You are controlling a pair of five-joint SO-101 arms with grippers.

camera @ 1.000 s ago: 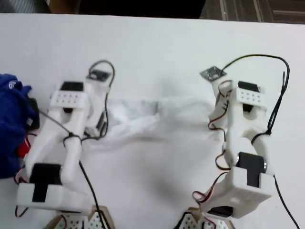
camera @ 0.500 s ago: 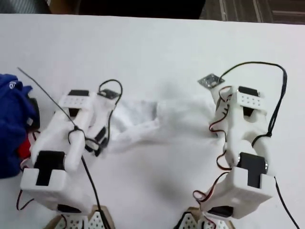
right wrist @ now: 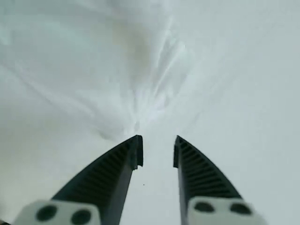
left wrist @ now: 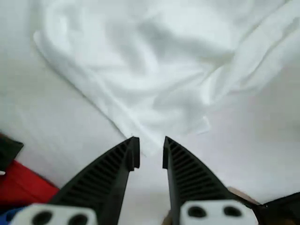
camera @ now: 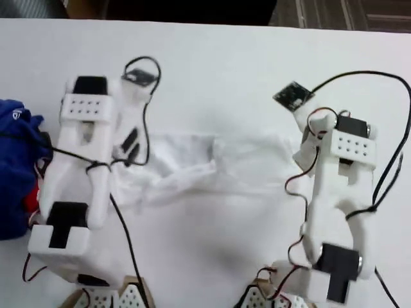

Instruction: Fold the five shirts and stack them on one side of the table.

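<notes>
A white shirt was found rumpled on the table, spread between the two arms. The left gripper was noted slightly parted and empty, at the shirt's edge. The right gripper was likewise parted, nothing held, near a bunched fold. Blue cloth was heaped at the table's left edge.

A crumpled shirt lay across the middle of the table, spread crosswise between the left arm and the right arm, with one end reaching each arm. A heap of other garments sat at the table's left edge, just beside the left arm and well apart from the right one. The left gripper hung over a corner of the shirt, and the right gripper hung over the cloth at the opposite end.
</notes>
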